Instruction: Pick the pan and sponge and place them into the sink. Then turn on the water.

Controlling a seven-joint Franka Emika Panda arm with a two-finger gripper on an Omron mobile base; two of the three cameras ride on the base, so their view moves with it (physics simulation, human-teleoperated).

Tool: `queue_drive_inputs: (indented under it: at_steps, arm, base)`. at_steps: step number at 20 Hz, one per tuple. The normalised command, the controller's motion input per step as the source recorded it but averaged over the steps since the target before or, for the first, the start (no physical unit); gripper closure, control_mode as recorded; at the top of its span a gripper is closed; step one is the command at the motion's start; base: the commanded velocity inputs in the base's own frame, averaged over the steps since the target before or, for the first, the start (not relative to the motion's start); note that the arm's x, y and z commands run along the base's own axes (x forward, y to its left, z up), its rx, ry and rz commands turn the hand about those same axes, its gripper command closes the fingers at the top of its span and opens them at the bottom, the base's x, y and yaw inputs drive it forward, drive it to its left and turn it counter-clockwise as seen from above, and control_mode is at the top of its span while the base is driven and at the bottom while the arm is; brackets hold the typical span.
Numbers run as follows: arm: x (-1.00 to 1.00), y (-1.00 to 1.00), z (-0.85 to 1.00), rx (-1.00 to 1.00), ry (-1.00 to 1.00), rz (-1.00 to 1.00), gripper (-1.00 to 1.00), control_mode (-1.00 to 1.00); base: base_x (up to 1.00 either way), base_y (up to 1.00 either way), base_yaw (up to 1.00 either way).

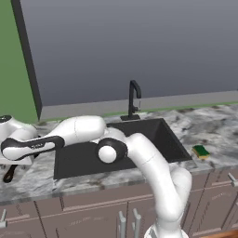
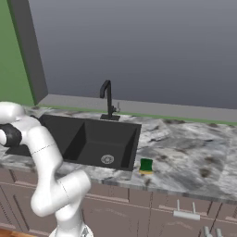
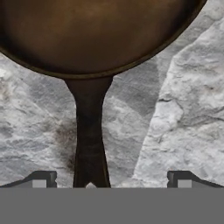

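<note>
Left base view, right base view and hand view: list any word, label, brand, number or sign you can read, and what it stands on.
No readable text.
Arm link: faint pale marks on its dark band, too blurred to read.
pan, sponge, sink, faucet, counter: no markings.

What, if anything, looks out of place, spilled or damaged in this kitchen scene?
Nothing stands out. The pan sits flat on the marble counter with the open gripper over its handle; the sponge lies by the sink, and the faucet is dry.
</note>
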Motion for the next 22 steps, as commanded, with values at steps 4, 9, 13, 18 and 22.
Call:
queue_drive_inputs:
  at_steps: [4,9,13,18,22]
  arm:
    - [0.14,0.14,-0.14,0.00,0.00,0.00,-1.00,-1.00]
    - [0.15,0.16,-0.15,0.00,0.00,0.00,-1.00,-1.00]
    - [0.15,0.22,-0.12,-0.01,0.05,0.00,-1.00,-1.00]
    - [0.10,0.16,-0.12,-0.04,0.06,0.00,-1.00,-1.00]
    - [0.09,0.17,-0.13,-0.05,0.06,0.00,1.00,-1.00]
  base:
    - [0.00,0.00,0.00]
    - [0.00,0.00,0.00]
    - [0.00,0.00,0.00]
    - [0.00,0.00,0.00]
    - [0.00,0.00,0.00]
